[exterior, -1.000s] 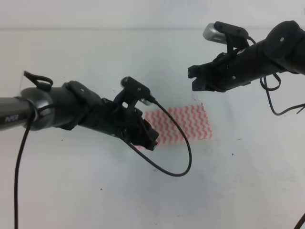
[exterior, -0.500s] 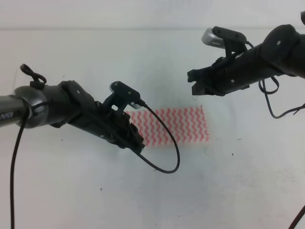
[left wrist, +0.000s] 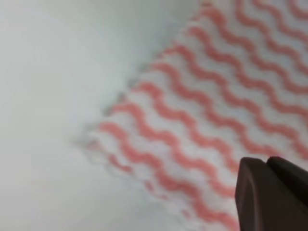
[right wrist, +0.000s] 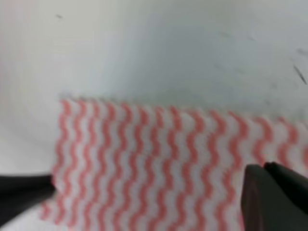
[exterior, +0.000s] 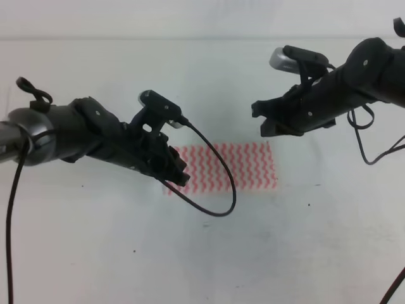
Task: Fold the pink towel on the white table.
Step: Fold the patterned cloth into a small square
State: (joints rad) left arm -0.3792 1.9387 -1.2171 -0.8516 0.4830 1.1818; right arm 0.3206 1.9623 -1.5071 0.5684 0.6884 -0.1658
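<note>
The pink towel (exterior: 231, 166) lies flat on the white table (exterior: 304, 253) as a small rectangle with pink-red and white wavy stripes. My left gripper (exterior: 179, 176) hangs over the towel's left end and holds nothing. In the left wrist view only one dark fingertip (left wrist: 272, 195) shows, above the towel's corner (left wrist: 202, 115). My right gripper (exterior: 258, 120) hovers above the table just beyond the towel's far right corner, its two fingers apart and empty. The right wrist view shows the towel (right wrist: 159, 159) spread below one fingertip (right wrist: 274, 197).
A black cable (exterior: 218, 190) loops from the left arm over the towel's left part. The right gripper's other finger shows dark at the lower left of the right wrist view (right wrist: 24, 195). Small dark specks dot the table.
My left arm has drawn back to the left and up, uncovering more of the towel's left end. The right arm has barely moved. The towel stays flat.
</note>
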